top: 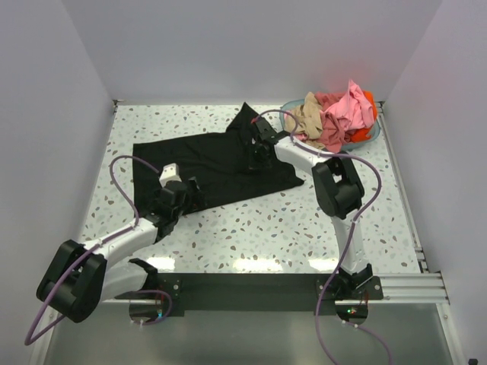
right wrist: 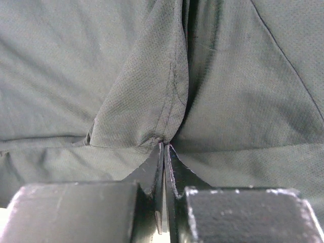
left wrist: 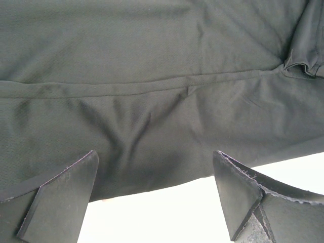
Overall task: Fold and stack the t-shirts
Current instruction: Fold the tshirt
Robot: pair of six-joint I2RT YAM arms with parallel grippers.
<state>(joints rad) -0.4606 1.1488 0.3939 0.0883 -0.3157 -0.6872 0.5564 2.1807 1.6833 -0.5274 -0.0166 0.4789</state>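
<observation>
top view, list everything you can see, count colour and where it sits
black t-shirt: one, black, spread on the table from centre to left
pink t-shirt: at least one, pink, top of the heap in the basket
tan-beige t-shirt: one, tan, left side of that heap
orange-red t-shirt: one, orange-red, mostly buried at the heap's right
basket: one, teal, far right corner
table: one, white speckled
left gripper: open, at the black t-shirt's near edge
right gripper: shut on a fold of the black t-shirt
</observation>
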